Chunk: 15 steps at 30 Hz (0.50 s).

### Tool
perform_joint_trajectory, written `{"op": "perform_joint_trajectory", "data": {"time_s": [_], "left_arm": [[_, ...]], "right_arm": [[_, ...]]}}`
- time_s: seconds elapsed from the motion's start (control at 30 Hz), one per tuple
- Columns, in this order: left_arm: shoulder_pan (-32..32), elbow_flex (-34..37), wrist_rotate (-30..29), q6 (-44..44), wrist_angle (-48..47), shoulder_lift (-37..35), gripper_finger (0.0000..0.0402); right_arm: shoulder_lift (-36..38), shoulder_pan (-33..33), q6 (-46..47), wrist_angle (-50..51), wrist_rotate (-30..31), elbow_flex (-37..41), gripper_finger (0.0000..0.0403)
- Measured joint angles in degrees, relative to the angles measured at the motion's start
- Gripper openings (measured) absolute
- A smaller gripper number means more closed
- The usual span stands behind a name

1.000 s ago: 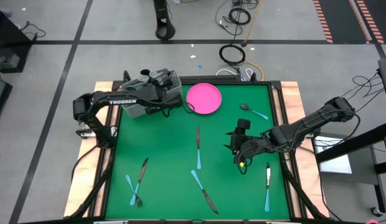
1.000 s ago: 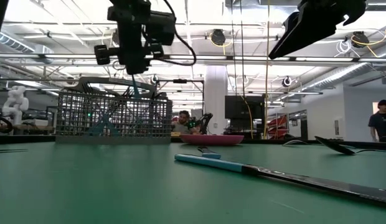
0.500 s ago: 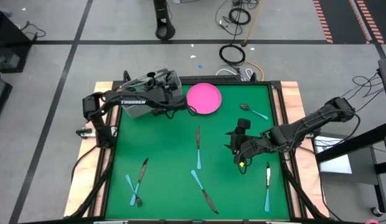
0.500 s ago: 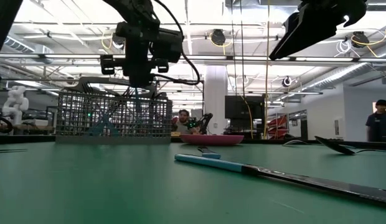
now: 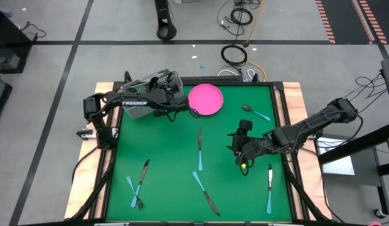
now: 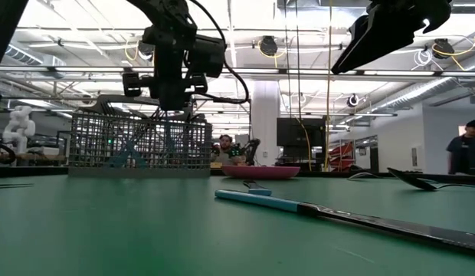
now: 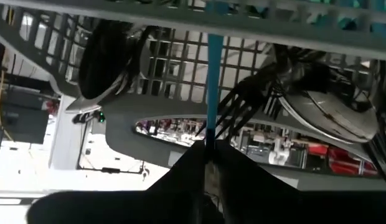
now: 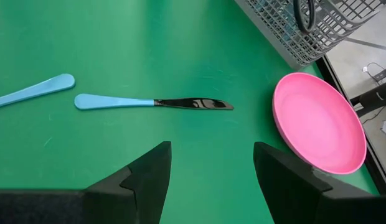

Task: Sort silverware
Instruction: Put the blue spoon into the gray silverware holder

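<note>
From above, the left gripper sits at the grey wire-mesh basket, by its plate-side edge. Left wrist cam: jaws pinched on a light-blue-handled utensil, long axis pointing straight into the basket. Right gripper idles half open mid-table

Workshop hall, grey floor, bright ceiling lighting.

A grey floor crossed by dark tape lines is seen around the table; coiled cables are laid behind it. In the low view, ceiling lights, a white pillar and a dark monitor are seen.
</note>
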<state>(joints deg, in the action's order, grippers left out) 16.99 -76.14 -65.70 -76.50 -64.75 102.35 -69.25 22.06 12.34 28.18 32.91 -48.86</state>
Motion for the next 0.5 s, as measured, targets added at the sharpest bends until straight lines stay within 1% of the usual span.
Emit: {"op": "perform_joint_trajectory", "data": {"time_s": [0.13, 0.33, 0.43, 0.5], "left_arm": [[-0.7, 0.0, 0.1, -0.3, 1.7, 0.0, 0.0050], [-1.3, 0.0, -0.1, -0.4, 2.8, 0.0, 0.0101], [-1.3, 0.0, -4.2, -0.3, 5.1, 0.0, 0.0120], [-1.3, -0.7, -6.8, 0.4, 5.7, 0.0, 0.0124]], "right_arm": [[0.0, 0.0, 0.0, 0.0, 0.0, 0.0, 0.0217], [0.0, 0.0, -0.2, 0.0, 0.0, 0.0, 0.0217], [0.0, 0.0, -0.2, 0.0, 0.0, 0.0, 0.0217], [0.0, 0.0, -0.2, 0.0, 0.0, 0.0, 0.0217]]}}
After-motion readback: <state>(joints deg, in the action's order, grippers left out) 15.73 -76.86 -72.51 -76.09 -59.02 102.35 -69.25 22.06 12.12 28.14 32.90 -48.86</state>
